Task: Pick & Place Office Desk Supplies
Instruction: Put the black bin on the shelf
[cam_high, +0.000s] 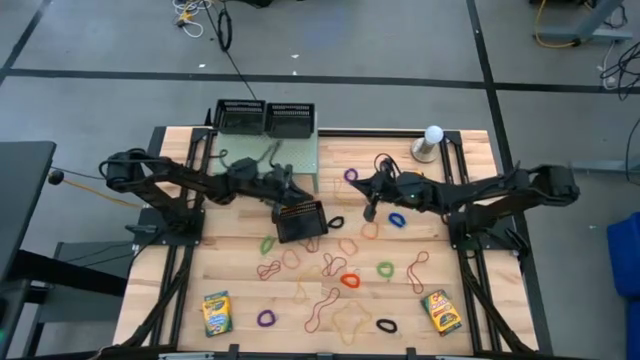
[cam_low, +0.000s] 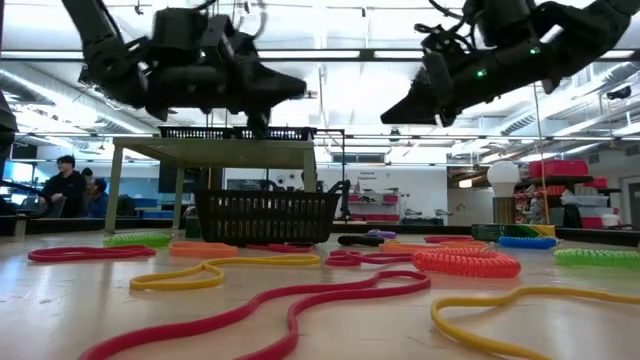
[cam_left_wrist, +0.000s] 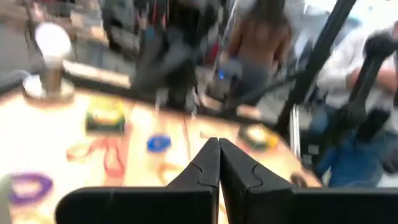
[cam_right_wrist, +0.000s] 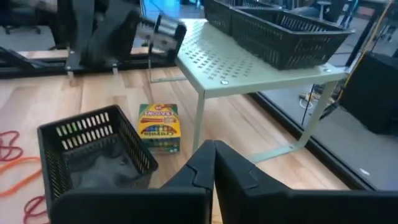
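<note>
Both arms hovered mid-table, left gripper (cam_high: 283, 186) and right gripper (cam_high: 369, 212) pinched together on nothing, while rubber bands (cam_high: 350, 280) lay scattered toward six o'clock, seemingly awaiting the basket (cam_high: 300, 221).

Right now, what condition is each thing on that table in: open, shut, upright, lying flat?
Left tool: shut, empty, raised above the table.
Right tool: shut, empty, raised.
Black mesh tray on the wooden table: upright.
Two black mesh trays on the pale green perforated shelf: upright, side by side.
Yellow-and-green crayon boxes: lying flat.
Coloured rubber-band loops: scattered flat.
White ball-topped grey stand: upright.
</note>
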